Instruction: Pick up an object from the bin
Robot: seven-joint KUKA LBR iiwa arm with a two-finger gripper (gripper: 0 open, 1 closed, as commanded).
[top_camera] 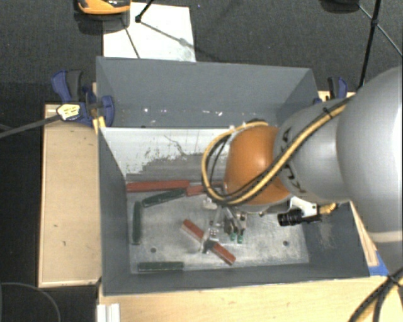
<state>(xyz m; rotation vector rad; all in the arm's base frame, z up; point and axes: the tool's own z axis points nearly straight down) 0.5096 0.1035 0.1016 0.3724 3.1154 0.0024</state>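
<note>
While the orange wrist cover [252, 165] hides much of the arm's end, the gripper [220, 238] sits low mid-floor in the bin [189, 94], right over a short red-brown stick [192, 229] lying diagonally. Can't tell if the claw is open, closed or gripping. Long red-brown stick [156, 185] behind runs under the cover; green stick [163, 197] beside it.

A dark, finely textured surface [38, 56] is seen all round; whether it is floor or counter cannot be told. Well beyond the jaws, a white sheet [176, 19] is laid on it, with a yellow-and-black object [104, 5] just to the sheet's left. Black cables [371, 34] are run across the surface.
</note>
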